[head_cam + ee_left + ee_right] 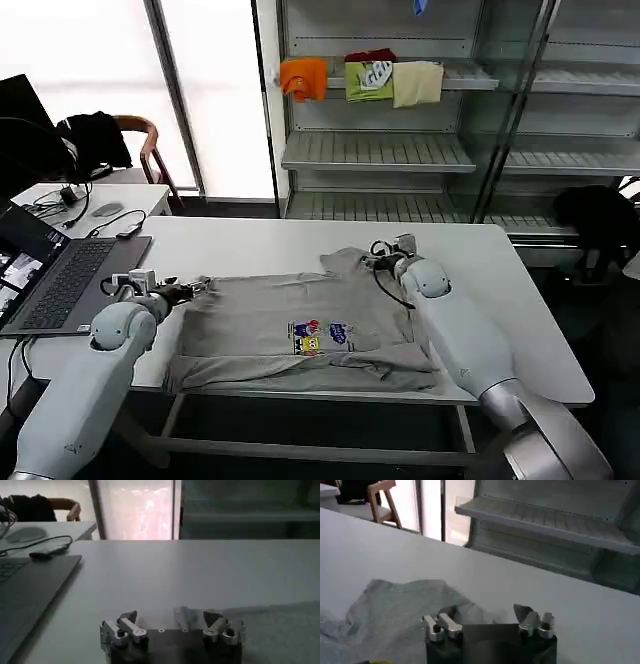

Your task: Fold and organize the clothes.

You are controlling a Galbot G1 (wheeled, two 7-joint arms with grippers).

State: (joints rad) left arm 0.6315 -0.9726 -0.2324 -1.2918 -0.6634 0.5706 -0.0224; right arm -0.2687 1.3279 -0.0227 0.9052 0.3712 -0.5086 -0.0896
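- Nearest us in the head view, 2 arms reach forward over the white table (250, 240).
- We see the grey T-shirt (300, 330) spread flat on the table, print (322, 336) up, its near edge at the table's front edge.
- The left gripper (190, 290) sits at the shirt's left edge, its fingers (127, 622) spread apart and holding nothing.
- The right gripper (385, 250) sits at the shirt's far right corner, jaws parted, a raised fold of cloth (405, 605) just before it.
- A laptop (50, 280) lies on the table's left.
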